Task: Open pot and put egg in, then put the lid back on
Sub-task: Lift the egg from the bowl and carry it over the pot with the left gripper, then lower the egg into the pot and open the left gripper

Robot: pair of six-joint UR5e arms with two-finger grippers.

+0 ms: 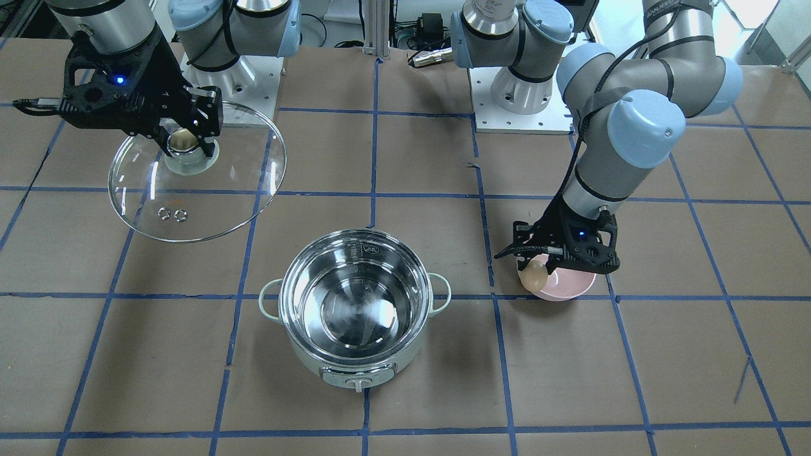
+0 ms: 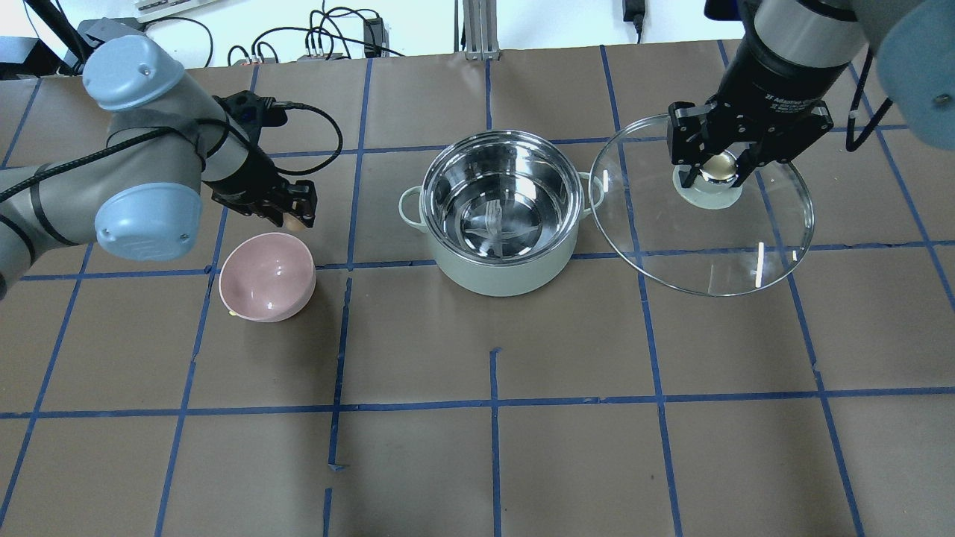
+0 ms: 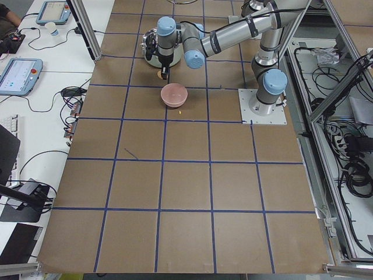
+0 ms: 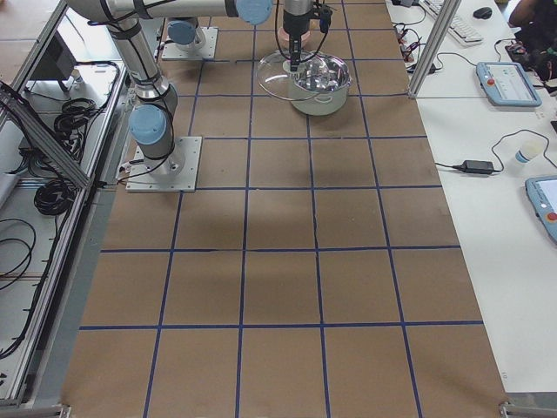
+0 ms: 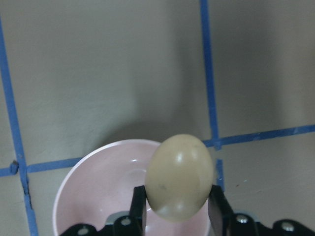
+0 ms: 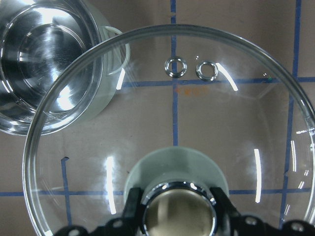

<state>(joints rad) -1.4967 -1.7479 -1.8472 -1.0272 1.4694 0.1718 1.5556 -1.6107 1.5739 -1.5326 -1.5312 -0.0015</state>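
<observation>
Pot (image 2: 498, 216) open, empty; lid (image 1: 190, 209) clamped in right gripper (image 1: 184, 142), egg (image 5: 180, 177) in left gripper (image 1: 550, 263) over pink bowl (image 2: 266, 276). Pending: deposit, relidding.

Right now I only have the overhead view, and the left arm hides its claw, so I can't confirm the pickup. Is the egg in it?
Observer: Yes. The left wrist view shows the egg pinched between the two fingers of the left claw.
Operator: Is it inside the bowl?
Observer: No. In the front view it hangs over the rim of the bowl, on the side nearest the pot.
Operator: Is the lid gripped squarely?
Observer: The right wrist view shows the right claw with a finger on either side of the knob of the lid.
</observation>
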